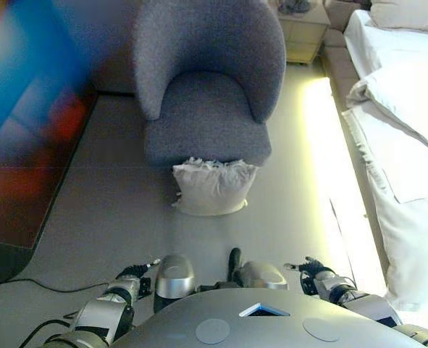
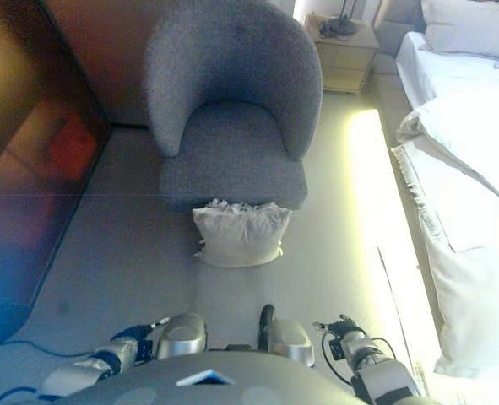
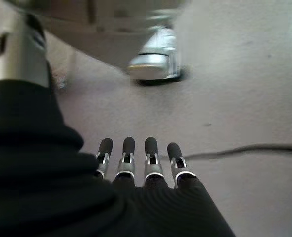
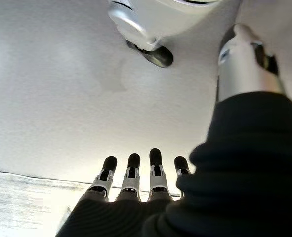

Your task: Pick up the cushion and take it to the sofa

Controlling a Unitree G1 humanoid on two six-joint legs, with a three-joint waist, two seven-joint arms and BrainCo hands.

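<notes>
A cream cushion (image 1: 212,187) with a frilled top edge stands on the floor, leaning against the front of a grey armchair (image 1: 206,80). Both arms hang low at my sides, well short of the cushion. My left hand (image 3: 136,163) shows in its wrist view with straight fingers pointing at bare carpet, holding nothing. My right hand (image 4: 136,175) likewise has straight fingers over the carpet and holds nothing. In the eye views the left hand (image 1: 137,272) and right hand (image 1: 311,270) sit at the bottom edge.
A bed with white bedding (image 1: 402,145) runs along the right side. A light wooden nightstand (image 2: 344,52) stands behind the armchair, at the bed's head. A dark reflective panel (image 1: 25,145) lines the left wall. Grey carpet (image 1: 112,217) lies between me and the cushion.
</notes>
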